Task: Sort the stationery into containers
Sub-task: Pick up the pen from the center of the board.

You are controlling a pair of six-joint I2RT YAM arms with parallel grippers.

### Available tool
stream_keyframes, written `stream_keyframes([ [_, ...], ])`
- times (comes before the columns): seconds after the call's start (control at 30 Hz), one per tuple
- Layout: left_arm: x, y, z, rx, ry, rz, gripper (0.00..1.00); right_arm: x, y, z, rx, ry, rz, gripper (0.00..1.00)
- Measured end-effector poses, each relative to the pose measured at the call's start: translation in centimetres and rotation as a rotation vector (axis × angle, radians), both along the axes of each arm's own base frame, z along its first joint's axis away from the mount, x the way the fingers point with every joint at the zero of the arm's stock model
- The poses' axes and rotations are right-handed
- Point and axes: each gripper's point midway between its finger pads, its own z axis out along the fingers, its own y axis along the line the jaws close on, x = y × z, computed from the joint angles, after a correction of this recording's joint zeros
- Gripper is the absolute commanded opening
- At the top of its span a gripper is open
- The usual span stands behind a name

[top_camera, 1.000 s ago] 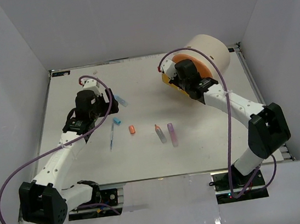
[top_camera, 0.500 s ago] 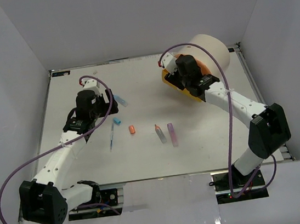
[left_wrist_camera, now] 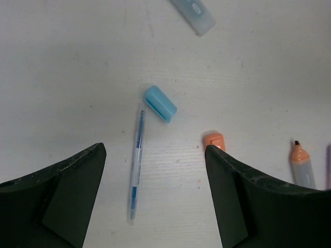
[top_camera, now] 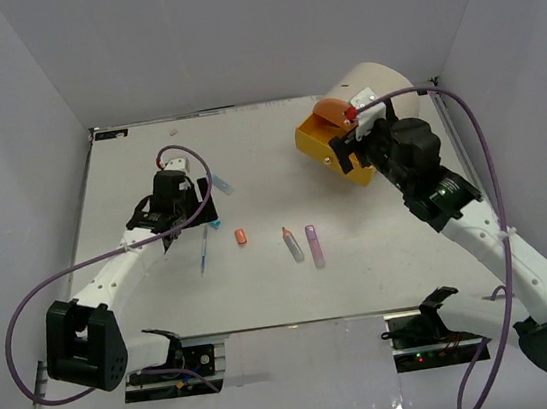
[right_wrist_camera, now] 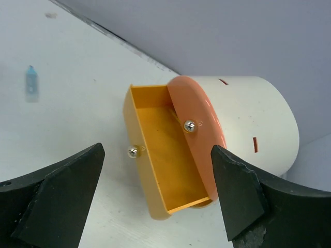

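My left gripper (left_wrist_camera: 154, 155) hangs spread above the blue pen (left_wrist_camera: 136, 165), toward the counter's (left_wrist_camera: 62, 62) left edge, to straddle it. My right gripper (right_wrist_camera: 156, 150), also spread, faces the yellow drawer (right_wrist_camera: 160, 165) gaping at the far right corner.

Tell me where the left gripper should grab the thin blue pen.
Take the pen mid-barrel, from straight above, closing across its width. It lies flat and free, slim and straight, under the open left gripper. Stay off its far end: the blue cap sits almost touching there.
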Motion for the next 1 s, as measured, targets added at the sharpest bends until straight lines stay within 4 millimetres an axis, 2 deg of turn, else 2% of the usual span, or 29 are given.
stream_keyframes([
  [0.1, -1.2, 0.3, -2.6, 0.015, 0.087, 0.012, 0.82, -2.4, 0.0, 1.3, 0.120, -0.042, 0.048, 0.90],
  [0.23, -3.0, 0.8, -5.9, 0.039, 0.208, 0.027, 0.76, -4.1, 0.6, 0.3, 0.217, -0.030, 0.098, 0.90],
  [0.4, -4.5, 1.0, -8.8, 0.059, 0.322, 0.030, 0.69, -4.7, 1.5, -2.0, 0.264, 0.032, 0.135, 0.90],
  [0.53, -5.5, 0.9, -10.6, 0.063, 0.397, 0.028, 0.62, -4.9, 1.8, -2.5, 0.284, 0.046, 0.147, 0.90],
  [0.73, -6.1, 1.0, -11.4, 0.061, 0.432, 0.038, 0.51, -4.8, 2.0, -3.1, 0.291, 0.050, 0.152, 0.90],
  [0.97, -5.8, 1.5, -11.6, 0.085, 0.462, 0.075, 0.25, -4.8, 2.0, -3.3, 0.292, 0.049, 0.152, 0.90],
  [1.0, -5.8, 1.6, -11.6, 0.089, 0.463, 0.080, 0.19, -4.8, 2.0, -3.3, 0.292, 0.049, 0.152, 0.90],
])
